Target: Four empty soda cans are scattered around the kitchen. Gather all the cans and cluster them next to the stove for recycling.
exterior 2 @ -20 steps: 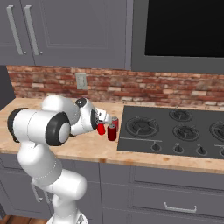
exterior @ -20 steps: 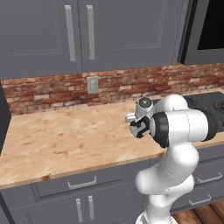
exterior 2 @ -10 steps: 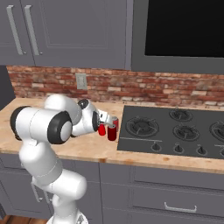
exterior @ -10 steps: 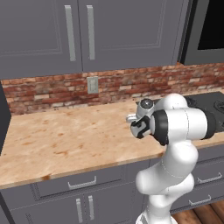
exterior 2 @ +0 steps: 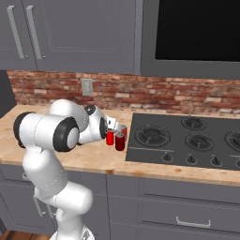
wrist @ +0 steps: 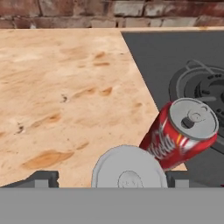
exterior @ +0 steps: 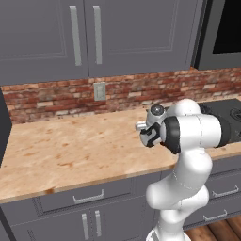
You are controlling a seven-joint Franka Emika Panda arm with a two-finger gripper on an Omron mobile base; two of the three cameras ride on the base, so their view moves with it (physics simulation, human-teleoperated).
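The claw is spread wide around a soda can standing on the counter, a second can just beside it at the stove's edge.

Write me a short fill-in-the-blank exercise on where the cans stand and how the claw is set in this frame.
1. The red soda cans stand on the counter just to the ____ of the stove in the right base view.
2. The claw has its jaws ____.
3. The wall behind the counter is faced with ____.
4. The cans stand ____, silver tops up.

Missing words: left; open; brick; upright
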